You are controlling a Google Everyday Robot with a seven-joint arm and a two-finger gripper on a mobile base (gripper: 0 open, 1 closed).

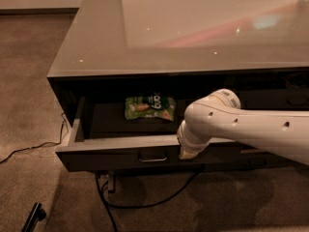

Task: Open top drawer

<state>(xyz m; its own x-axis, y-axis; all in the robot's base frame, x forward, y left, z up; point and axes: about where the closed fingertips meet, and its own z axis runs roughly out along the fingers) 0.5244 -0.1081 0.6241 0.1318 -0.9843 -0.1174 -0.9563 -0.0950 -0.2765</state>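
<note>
A white robot arm (256, 129) reaches in from the right edge, rising slightly toward a rounded wrist joint (212, 112). There it bends sharply downward and ends in the hand (187, 152), a pale tip pointing down, just below the view's centre.

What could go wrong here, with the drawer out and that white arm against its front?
1. The end effector sits against the top drawer's front, right of the handle rather than on it; any further pull might slip off.
2. The arm crosses the open drawer; dropping lower, it could strike the rim or crush the green snack bag inside.
3. Cables trail on the floor nearby; they might snag.
</note>
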